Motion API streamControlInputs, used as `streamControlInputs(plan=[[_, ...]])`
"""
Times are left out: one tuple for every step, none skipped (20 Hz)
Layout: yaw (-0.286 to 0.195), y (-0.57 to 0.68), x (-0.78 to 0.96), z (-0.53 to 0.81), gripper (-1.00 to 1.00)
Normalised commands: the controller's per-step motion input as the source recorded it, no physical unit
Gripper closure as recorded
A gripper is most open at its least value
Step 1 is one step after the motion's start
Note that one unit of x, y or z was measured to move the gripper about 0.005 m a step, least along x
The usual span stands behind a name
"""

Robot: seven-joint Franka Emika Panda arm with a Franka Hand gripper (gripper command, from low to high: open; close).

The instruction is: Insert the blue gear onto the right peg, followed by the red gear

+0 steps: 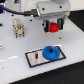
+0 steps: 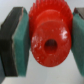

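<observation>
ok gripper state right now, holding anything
gripper: closed on the red gear, held above the table, pads on both sides.

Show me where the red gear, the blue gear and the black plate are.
red gear (image 2: pixel 47 40), wrist view, on its toothed face above the hub hole.
blue gear (image 1: pixel 51 51), exterior view, on its raised centre hub.
black plate (image 1: pixel 33 57), exterior view, on its bare light grey surface.
</observation>
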Motion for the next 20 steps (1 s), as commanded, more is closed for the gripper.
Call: streamControlInputs(plan=[[0.000, -0.15, 0.80, 0.20, 1.00], [0.000, -0.13, 0.79, 0.19, 1.00], [0.000, -0.12, 0.79, 0.17, 1.00], [0.000, -0.09, 0.77, 0.16, 1.00], [0.000, -0.07, 0.76, 0.15, 1.00], [0.000, -0.03, 0.74, 0.15, 1.00], [0.000, -0.04, 0.73, 0.12, 1.00], [0.000, -0.03, 0.71, 0.09, 1.00], [0.000, -0.01, 0.69, 0.09, 1.00], [0.000, -0.01, 0.65, 0.05, 1.00], [0.000, -0.01, 0.59, 0.04, 1.00], [0.000, -0.04, 0.55, 0.02, 1.00], [0.000, -0.07, 0.52, 0.00, 1.00], [0.000, -0.10, 0.47, -0.01, 1.00], [0.000, -0.12, 0.43, -0.05, 1.00], [0.000, -0.10, 0.31, -0.07, 1.00], [0.000, -0.08, 0.14, -0.11, 1.00], [0.000, -0.10, 0.13, -0.12, 1.00], [0.000, -0.15, 0.13, -0.13, 1.00], [0.000, -0.19, 0.10, -0.11, 1.00]])
